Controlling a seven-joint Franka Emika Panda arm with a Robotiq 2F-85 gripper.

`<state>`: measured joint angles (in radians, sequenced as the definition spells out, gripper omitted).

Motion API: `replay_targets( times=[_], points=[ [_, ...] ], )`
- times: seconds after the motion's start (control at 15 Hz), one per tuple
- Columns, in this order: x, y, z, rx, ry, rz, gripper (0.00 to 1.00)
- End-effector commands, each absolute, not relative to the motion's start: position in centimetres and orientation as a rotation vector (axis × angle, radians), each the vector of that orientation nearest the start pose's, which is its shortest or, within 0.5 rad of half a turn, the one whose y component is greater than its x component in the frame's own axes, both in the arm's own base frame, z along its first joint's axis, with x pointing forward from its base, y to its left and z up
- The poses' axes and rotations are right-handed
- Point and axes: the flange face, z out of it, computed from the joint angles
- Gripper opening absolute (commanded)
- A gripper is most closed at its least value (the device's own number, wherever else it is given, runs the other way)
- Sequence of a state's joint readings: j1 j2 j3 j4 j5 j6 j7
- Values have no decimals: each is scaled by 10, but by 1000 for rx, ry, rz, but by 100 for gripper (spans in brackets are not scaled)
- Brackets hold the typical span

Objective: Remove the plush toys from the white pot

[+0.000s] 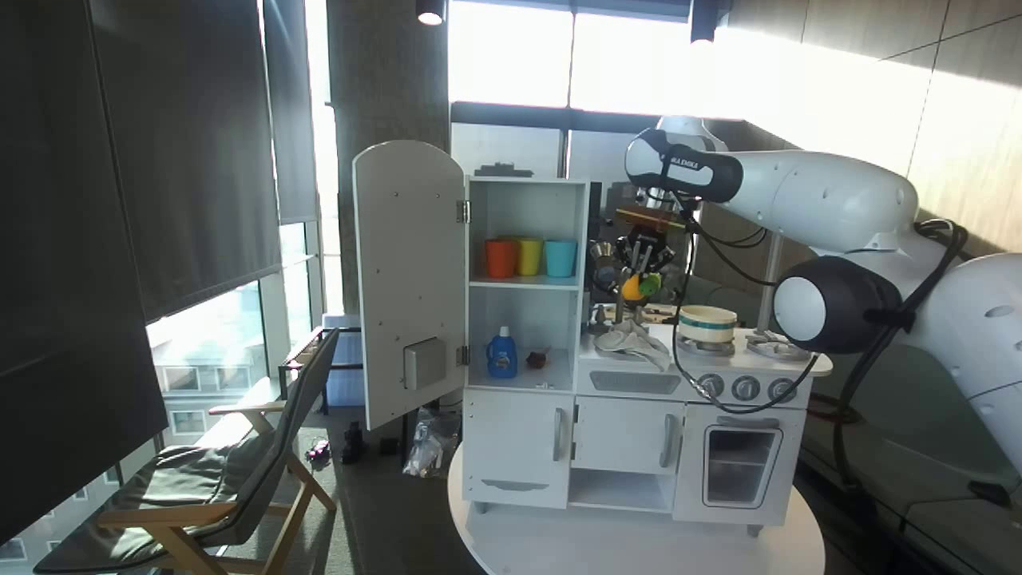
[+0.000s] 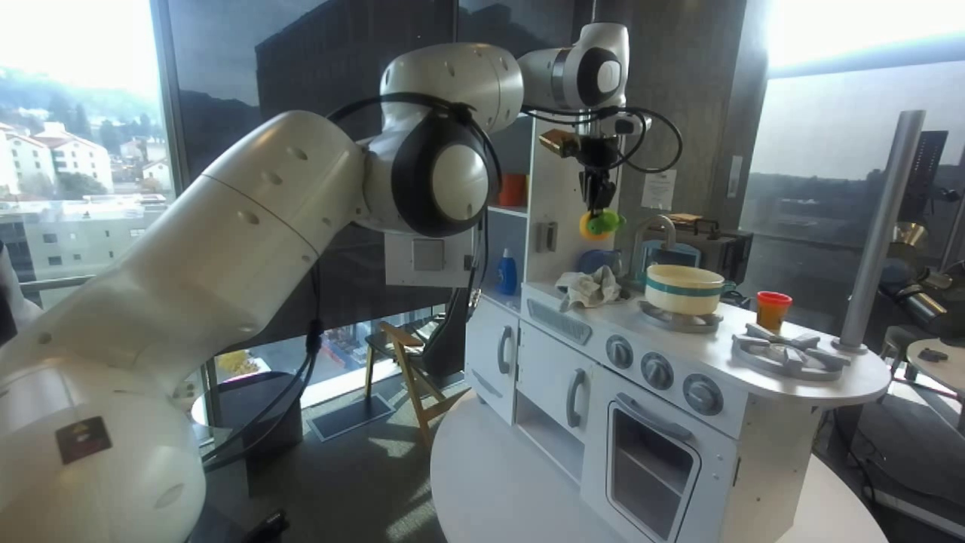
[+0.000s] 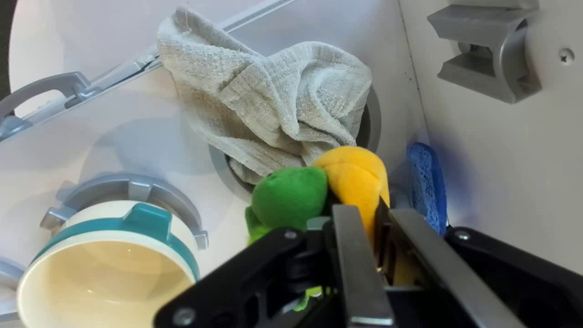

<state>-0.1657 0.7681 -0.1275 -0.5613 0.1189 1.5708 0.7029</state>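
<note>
An orange-yellow plush toy [image 3: 353, 171] sits between the fingers of my gripper [image 3: 373, 212], which is shut on it. A green plush toy [image 3: 289, 198] hangs against the outside of a finger, touching the orange one. Both toys show below my gripper [image 1: 641, 265] in both exterior views, also here [image 2: 598, 205], raised in the air above the toy kitchen counter. The white pot [image 2: 684, 292], cream with a teal band, stands on a burner beside them. In the wrist view the pot [image 3: 102, 225] is at lower left, with no toy in the visible part of its inside.
A crumpled pale cloth [image 3: 273, 95] lies over the sink below my gripper. A blue sponge [image 3: 428, 187] stands by the cupboard's side wall. A faucet [image 2: 663, 223], an orange cup [image 2: 772, 311] and a tall grey post [image 2: 882, 226] rise from the counter.
</note>
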Motion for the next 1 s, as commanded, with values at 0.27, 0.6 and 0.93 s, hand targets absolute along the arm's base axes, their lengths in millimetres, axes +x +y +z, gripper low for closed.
replay_targets(
  times=[0.27,0.6,0.93],
  points=[
    [745,-151,546,-2744,1337,-280,10],
    [750,-149,524,-2756,1338,-226,11],
    [755,-149,502,-2751,1362,-172,44]
  ],
)
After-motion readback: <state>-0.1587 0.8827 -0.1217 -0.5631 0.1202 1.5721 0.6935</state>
